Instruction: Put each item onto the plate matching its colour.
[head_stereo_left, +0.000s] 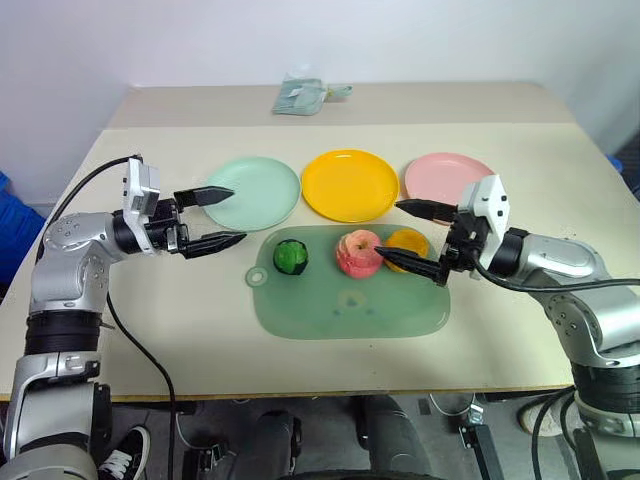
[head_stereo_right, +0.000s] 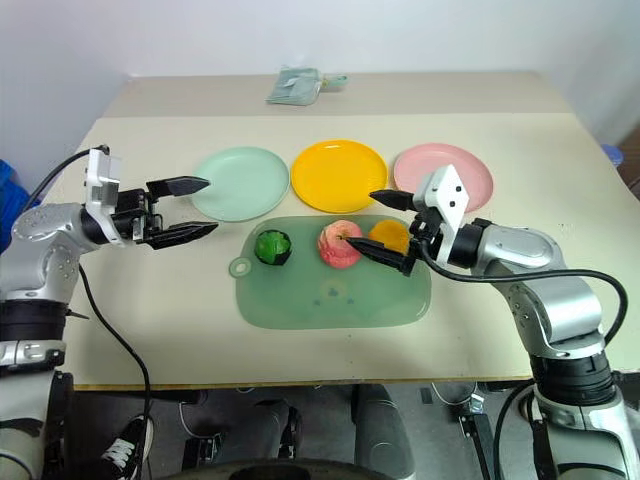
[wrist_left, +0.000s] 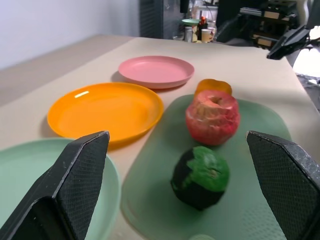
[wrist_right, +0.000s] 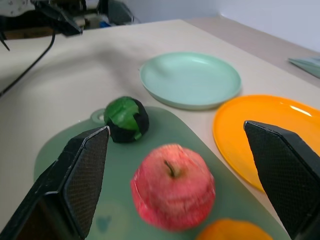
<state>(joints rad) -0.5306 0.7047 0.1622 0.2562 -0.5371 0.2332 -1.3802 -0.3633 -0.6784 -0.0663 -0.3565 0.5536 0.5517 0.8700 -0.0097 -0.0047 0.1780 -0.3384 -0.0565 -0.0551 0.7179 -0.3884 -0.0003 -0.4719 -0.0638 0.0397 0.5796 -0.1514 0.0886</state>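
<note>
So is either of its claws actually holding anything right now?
No. The left gripper and right gripper are both open and empty; all three fruits lie on the mat.

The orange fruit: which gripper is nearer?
Right. The right gripper is right at the orange fruit; the left gripper hangs off the mat's left edge.

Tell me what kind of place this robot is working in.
Probably a lab or test room: a plain beige table against a bare white wall, with loose cables and cluttered equipment shelves behind.
</note>
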